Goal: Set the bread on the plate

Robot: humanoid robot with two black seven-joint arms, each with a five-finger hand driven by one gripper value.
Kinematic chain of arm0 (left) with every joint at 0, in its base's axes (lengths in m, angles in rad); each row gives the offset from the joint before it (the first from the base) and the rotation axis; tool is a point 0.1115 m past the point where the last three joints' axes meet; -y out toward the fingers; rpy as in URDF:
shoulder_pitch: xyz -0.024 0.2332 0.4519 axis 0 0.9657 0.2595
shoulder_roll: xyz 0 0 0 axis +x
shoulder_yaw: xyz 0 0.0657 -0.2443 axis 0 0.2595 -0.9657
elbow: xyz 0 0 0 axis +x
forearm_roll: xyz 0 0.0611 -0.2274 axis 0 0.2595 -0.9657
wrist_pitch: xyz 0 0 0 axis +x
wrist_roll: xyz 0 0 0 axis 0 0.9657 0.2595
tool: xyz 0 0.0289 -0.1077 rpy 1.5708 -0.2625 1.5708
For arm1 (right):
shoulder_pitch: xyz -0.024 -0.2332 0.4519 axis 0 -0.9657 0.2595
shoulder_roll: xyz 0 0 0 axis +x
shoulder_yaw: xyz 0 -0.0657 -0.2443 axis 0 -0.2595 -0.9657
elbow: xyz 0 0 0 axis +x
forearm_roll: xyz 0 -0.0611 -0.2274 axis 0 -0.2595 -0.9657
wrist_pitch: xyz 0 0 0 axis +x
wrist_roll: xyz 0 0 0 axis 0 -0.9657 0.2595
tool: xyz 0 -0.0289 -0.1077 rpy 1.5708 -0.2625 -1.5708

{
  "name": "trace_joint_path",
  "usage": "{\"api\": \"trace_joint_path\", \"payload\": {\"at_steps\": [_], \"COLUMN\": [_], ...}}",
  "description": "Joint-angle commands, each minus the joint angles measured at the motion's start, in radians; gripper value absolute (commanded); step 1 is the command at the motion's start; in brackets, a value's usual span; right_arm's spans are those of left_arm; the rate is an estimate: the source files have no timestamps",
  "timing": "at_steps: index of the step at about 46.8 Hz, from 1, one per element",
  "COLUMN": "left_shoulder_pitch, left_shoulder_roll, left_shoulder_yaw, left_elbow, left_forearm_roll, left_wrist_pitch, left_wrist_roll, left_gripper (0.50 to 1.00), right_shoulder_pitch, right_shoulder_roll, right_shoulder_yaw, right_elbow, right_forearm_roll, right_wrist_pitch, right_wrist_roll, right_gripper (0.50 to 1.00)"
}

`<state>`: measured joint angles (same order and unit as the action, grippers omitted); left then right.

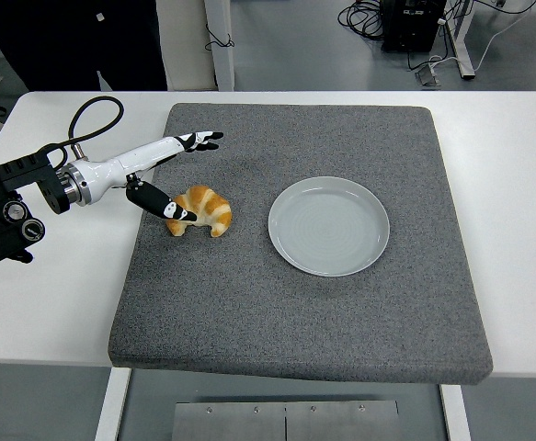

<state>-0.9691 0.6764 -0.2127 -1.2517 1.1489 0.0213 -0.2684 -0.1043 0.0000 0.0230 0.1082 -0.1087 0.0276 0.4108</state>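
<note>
A golden croissant [205,210] lies on the grey foam mat [304,303], left of a pale grey round plate [328,226]. My left hand [189,175] reaches in from the left edge with its fingers spread. The thumb [166,206] lies against the croissant's near-left side, while the other fingers [199,141] stretch out above the mat behind it. Nothing is grasped. The plate holds nothing.
The mat covers most of the white table [516,184]. A person in dark clothes [74,41] stands at the far left behind the table. Cables and a stand sit on the floor at the back.
</note>
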Motion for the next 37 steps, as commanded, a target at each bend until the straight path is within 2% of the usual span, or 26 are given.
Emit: {"api": "trace_joint_path", "payload": {"at_steps": [1, 8, 17, 22, 37], "left_shoulder_pitch": [-0.003, -0.003, -0.005, -0.003, -0.003], "left_shoulder_roll": [0.002, 0.000, -0.001, -0.026, -0.040], "left_shoulder_yaw": [0.019, 0.033, 0.035, 0.035, 0.064], "left_elbow": [0.002, 0.005, 0.032, 0.063, 0.068], "left_forearm_roll": [0.021, 0.080, 0.089, 0.110, 0.112], "left_wrist_pitch": [0.017, 0.042, 0.051, 0.066, 0.089], "left_wrist_roll": [0.000, 0.000, -0.002, 0.000, -0.002], "left_gripper": [0.969, 0.969, 0.969, 0.969, 0.968], "right_shoulder_pitch": [0.000, 0.000, 0.000, 0.000, 0.000], "right_shoulder_roll": [0.000, 0.000, 0.000, 0.000, 0.000], "right_shoulder_yaw": [0.000, 0.000, 0.000, 0.000, 0.000], "right_elbow": [-0.001, 0.001, -0.001, -0.001, 0.001], "right_forearm_roll": [0.000, 0.000, 0.000, 0.000, 0.000], "right_wrist_pitch": [0.000, 0.000, 0.000, 0.000, 0.000], "right_wrist_roll": [0.000, 0.000, 0.000, 0.000, 0.000], "right_gripper": [1.000, 1.000, 1.000, 1.000, 1.000]}}
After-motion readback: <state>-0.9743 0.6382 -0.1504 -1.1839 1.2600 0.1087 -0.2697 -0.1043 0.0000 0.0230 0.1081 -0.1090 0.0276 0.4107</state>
